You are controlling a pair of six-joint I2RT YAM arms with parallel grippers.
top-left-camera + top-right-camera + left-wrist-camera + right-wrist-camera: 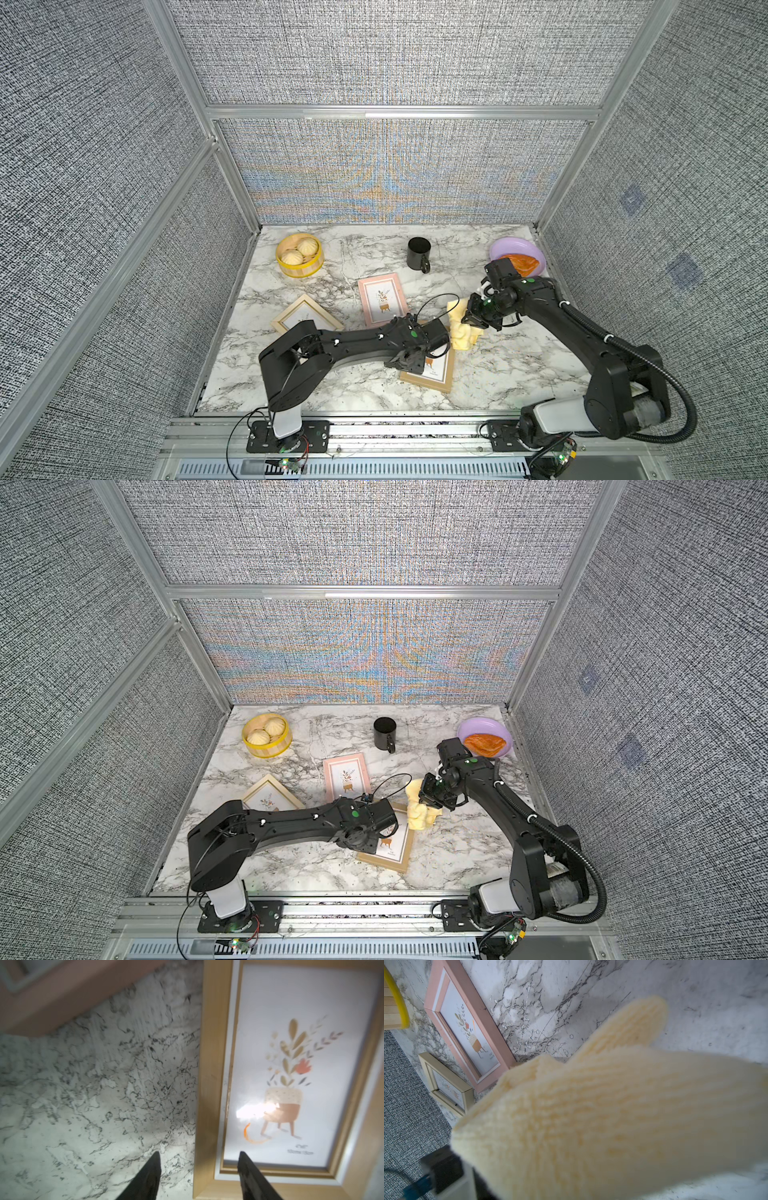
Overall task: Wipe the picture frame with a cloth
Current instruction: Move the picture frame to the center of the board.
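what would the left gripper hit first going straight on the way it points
Likely the side rail of the wooden frame, lying between the open jaws of the left gripper; depth unclear.

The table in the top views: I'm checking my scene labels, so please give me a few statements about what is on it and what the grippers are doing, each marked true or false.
1. The right gripper holds the cloth. True.
2. The mug lies on its side. False: it stands upright.
3. Three picture frames are on the table: a pink frame, a pale frame and a wooden frame. True.
4. The pastry sits in the steamer. False: it lies on the purple plate; the steamer holds buns.
5. The left gripper is shut on the wooden frame. False: in the left wrist view its jaws stand apart over that frame's edge.
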